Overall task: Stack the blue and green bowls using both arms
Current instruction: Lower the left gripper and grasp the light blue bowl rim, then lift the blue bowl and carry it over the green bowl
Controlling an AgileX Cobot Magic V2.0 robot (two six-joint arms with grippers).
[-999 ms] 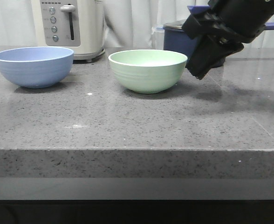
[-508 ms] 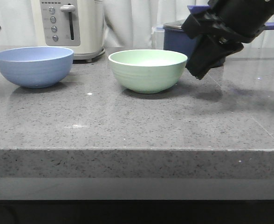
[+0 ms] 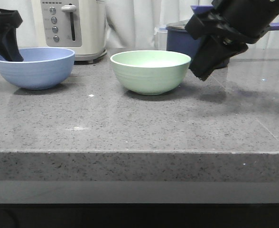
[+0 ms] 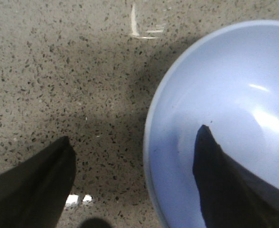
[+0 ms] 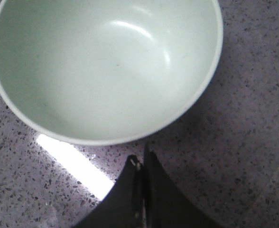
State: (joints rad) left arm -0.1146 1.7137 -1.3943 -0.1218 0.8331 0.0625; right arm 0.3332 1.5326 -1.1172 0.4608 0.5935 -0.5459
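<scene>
Left end effector (image 3: 9,50) half behind blue bowl (image 3: 34,68) rim

one blue bowl (image 3: 34,67), one green bowl (image 3: 150,71), two claws, left (image 4: 134,183) and right (image 5: 142,183)

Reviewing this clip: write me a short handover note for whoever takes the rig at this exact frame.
Left claw: open, straddling the left rim of the blue bowl, one finger inside, one outside; not closed on it yet.
Right claw: shut, empty, hanging beside the right side of the green bowl, just outside its rim.
Both bowls sit upright and apart on the grey counter, blue on the left, green in the middle. A toaster and a navy saucepan stand behind.
Done: left approach only.
Left: grip a bowl, lift it, nest it in the other.
</scene>
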